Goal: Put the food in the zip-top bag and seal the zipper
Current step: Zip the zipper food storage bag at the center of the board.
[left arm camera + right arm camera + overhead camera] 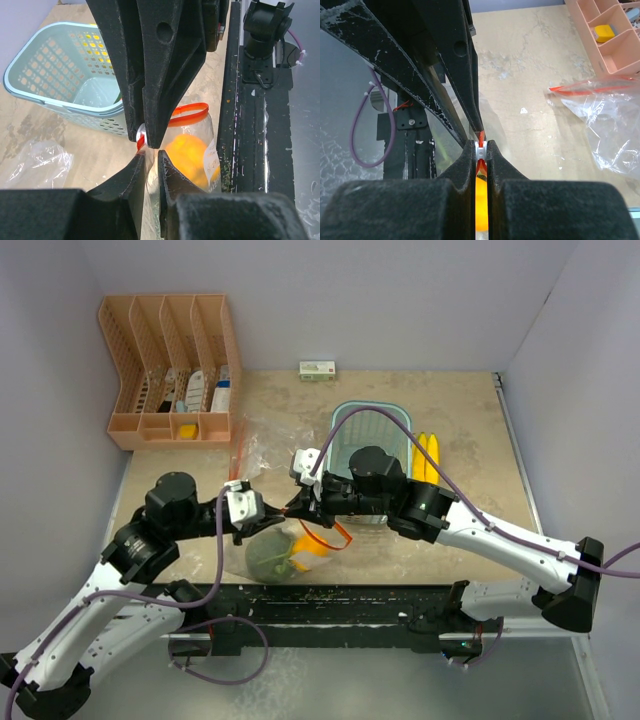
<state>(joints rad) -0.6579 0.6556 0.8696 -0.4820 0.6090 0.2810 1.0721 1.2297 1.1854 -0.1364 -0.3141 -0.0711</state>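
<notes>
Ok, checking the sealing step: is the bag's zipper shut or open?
Mostly open. The red zipper gapes in a loop above the orange fruit; the right gripper pinches one end of it.

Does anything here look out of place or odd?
Yes. The bananas lie beside the basket, outside the zip-top bag, though the right tool pinches its red zipper. A spare empty bag lies crumpled nearby.

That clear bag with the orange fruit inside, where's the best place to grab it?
Pinch the red zipper strip at the mouth of the bag, coming in level from one end. It looks like a thin, firm ridge, while the film below is slack and bulges around the orange fruit.
</notes>
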